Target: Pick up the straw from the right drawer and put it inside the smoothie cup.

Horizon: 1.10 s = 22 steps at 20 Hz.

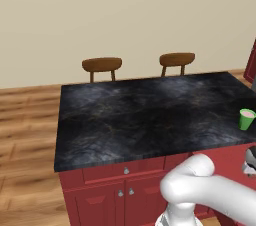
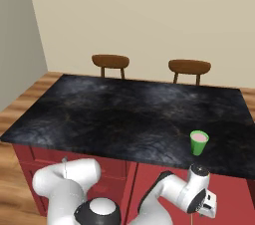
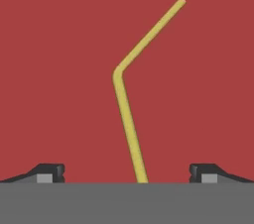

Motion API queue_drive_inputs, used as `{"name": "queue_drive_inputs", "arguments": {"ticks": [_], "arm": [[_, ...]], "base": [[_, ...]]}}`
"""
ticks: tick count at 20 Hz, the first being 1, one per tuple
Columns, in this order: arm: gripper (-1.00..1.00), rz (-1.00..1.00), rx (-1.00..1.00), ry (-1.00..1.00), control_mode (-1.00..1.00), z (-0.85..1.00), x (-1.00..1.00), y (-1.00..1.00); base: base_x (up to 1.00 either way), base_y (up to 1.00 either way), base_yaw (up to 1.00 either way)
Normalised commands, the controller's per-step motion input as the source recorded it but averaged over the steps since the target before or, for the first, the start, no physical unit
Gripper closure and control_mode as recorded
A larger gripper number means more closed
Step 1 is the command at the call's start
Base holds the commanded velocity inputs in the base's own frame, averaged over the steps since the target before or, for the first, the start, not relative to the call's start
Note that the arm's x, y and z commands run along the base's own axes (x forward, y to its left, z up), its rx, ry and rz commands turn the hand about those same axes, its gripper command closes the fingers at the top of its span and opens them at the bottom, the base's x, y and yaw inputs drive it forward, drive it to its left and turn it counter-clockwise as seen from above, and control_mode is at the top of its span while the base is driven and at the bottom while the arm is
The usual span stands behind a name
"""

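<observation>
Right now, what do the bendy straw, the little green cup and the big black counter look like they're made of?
The straw looks like matte yellowish plastic: thin, with one bent elbow. The green cup seems smooth plastic, evenly bright, with a pink top. The counter looks like polished dark stone, judging by its pale veins and soft sheen.

Black counter (image 1: pixel 140 115), two wooden chairs (image 1: pixel 102 65) behind.

I see the straw (image 3: pixel 126 114) as a thin yellowish stick with a bend about halfway up, its upper part angling off to one side, set against a flat red surface. The smoothie cup (image 2: pixel 199 142) stands upright near the black tabletop's (image 2: pixel 124 114) front right edge, bright green, pink on top
</observation>
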Motion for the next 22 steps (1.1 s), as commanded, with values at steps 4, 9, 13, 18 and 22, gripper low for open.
{"name": "queue_drive_inputs", "arguments": {"ticks": [4, 9, 13, 18, 22], "arm": [[-1.00, 0.00, 0.00, 0.00, -1.00, -0.74, 0.00, -0.08], [1.00, 0.00, -0.01, 0.05, -1.00, -0.87, 0.00, 0.00], [1.00, 0.00, 0.00, 0.01, -1.00, -0.78, -0.23, 0.03], [1.00, 0.00, 0.00, 0.00, -1.00, -0.65, -0.62, 0.03], [1.00, 0.00, 0.00, 0.00, -1.00, -0.64, -0.70, 0.03]], "base": [[0.00, 0.00, 0.00], [0.00, 0.00, 0.00], [0.00, 0.00, 0.00], [0.00, 0.00, 0.00], [0.00, 0.00, 0.00]]}}
